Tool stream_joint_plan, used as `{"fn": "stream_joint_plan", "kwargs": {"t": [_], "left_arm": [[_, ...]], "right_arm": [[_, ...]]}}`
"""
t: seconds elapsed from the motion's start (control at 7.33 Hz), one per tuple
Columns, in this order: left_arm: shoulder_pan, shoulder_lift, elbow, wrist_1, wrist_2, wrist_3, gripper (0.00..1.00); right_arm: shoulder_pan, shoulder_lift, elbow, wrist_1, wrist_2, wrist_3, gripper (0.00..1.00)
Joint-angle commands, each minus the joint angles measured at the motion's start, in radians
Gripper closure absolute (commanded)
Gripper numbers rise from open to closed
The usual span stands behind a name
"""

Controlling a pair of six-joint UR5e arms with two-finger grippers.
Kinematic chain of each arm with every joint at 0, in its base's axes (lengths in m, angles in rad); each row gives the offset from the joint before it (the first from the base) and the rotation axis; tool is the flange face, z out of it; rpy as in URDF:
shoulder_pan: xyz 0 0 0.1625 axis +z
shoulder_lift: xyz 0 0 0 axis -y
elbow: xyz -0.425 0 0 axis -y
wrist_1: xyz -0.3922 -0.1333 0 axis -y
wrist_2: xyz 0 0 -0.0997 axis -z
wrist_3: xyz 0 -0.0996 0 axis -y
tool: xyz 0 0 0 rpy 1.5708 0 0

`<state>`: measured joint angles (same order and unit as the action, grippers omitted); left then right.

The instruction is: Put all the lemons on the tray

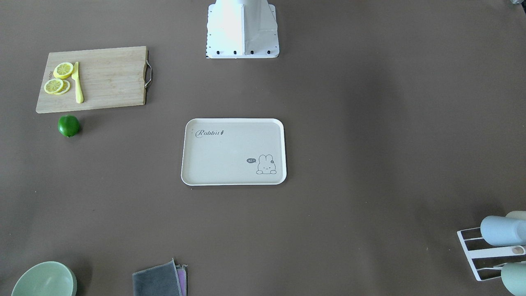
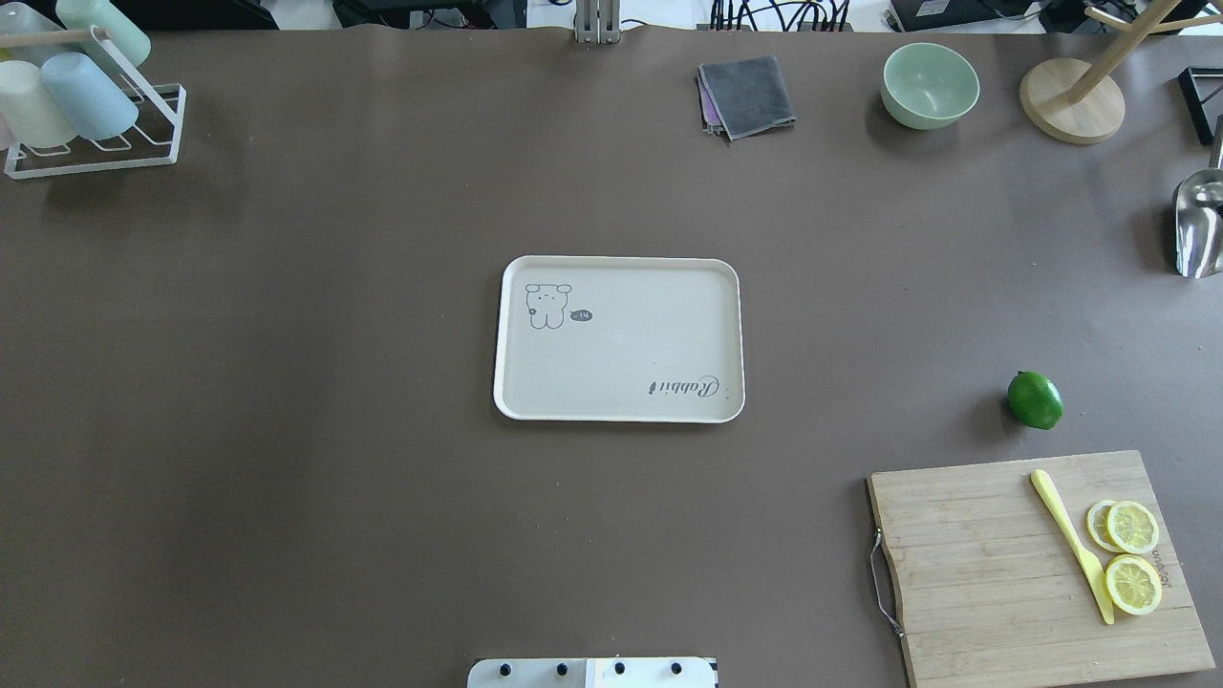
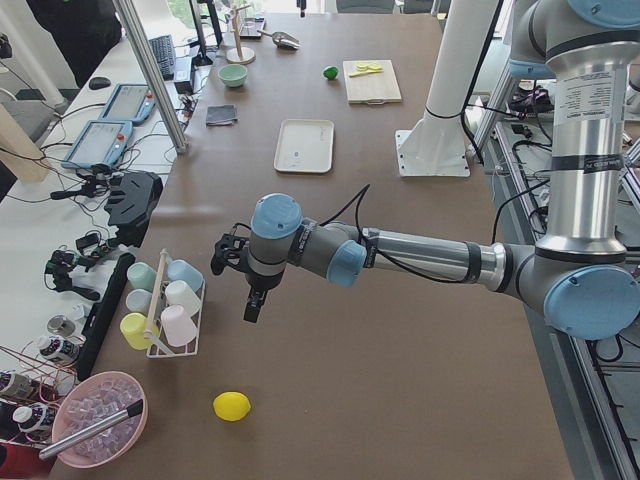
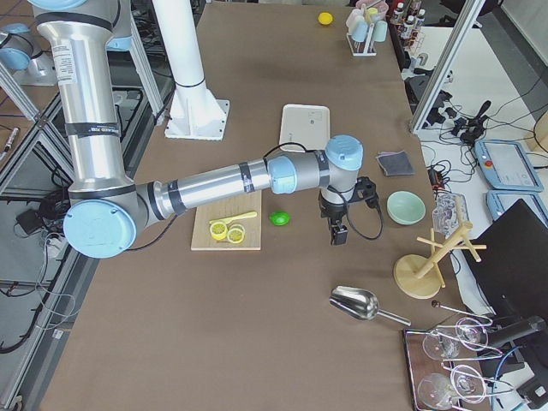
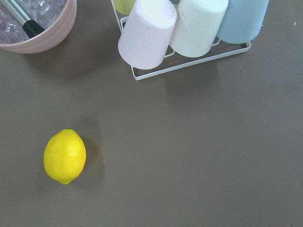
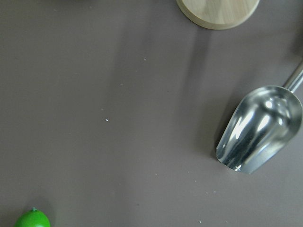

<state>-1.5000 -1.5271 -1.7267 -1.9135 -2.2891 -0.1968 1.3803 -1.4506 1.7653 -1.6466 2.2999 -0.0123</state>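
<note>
The green lemon (image 2: 1035, 399) lies on the table just beyond the cutting board, also at the bottom left of the right wrist view (image 6: 32, 220). The yellow lemon (image 3: 232, 405) lies at the table's far left end, near the cup rack, and shows in the left wrist view (image 5: 65, 156). The cream tray (image 2: 621, 354) sits empty at the table's middle. My left gripper (image 3: 254, 305) hangs above the table near the cup rack. My right gripper (image 4: 337, 234) hangs just right of the green lemon. I cannot tell whether either gripper is open or shut.
A wooden cutting board (image 2: 994, 573) holds lemon slices (image 2: 1132, 554) and a yellow knife. A cup rack (image 5: 189, 42) and a pink bowl (image 5: 42, 28) stand near the yellow lemon. A metal scoop (image 6: 258, 130), wooden stand base (image 6: 218, 12), green bowl (image 2: 930, 84) and grey cloth (image 2: 747, 94) are nearby.
</note>
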Motion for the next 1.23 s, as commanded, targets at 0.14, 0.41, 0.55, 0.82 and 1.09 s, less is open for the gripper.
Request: {"fn": "stream_joint_plan", "kwargs": {"t": [0.14, 0.41, 0.55, 0.82, 1.09], "left_arm": [[0.090, -0.001, 0.035, -0.125, 0.010, -0.130, 0.02], [0.089, 0.008, 0.122, -0.240, 0.011, -0.128, 0.02], [0.089, -0.001, 0.157, -0.252, 0.013, -0.118, 0.02], [0.089, -0.010, 0.170, -0.245, 0.022, -0.078, 0.02], [0.061, -0.045, 0.199, -0.230, 0.023, -0.024, 0.02]], "right_arm": [[-0.102, 0.016, 0.023, 0.077, 0.044, 0.131, 0.00], [-0.215, -0.029, 0.010, 0.309, 0.033, 0.417, 0.00], [-0.277, -0.065, 0.008, 0.412, -0.011, 0.531, 0.00], [-0.370, -0.085, -0.035, 0.476, -0.086, 0.601, 0.00], [-0.423, -0.119, -0.032, 0.476, -0.089, 0.617, 0.00]]}}
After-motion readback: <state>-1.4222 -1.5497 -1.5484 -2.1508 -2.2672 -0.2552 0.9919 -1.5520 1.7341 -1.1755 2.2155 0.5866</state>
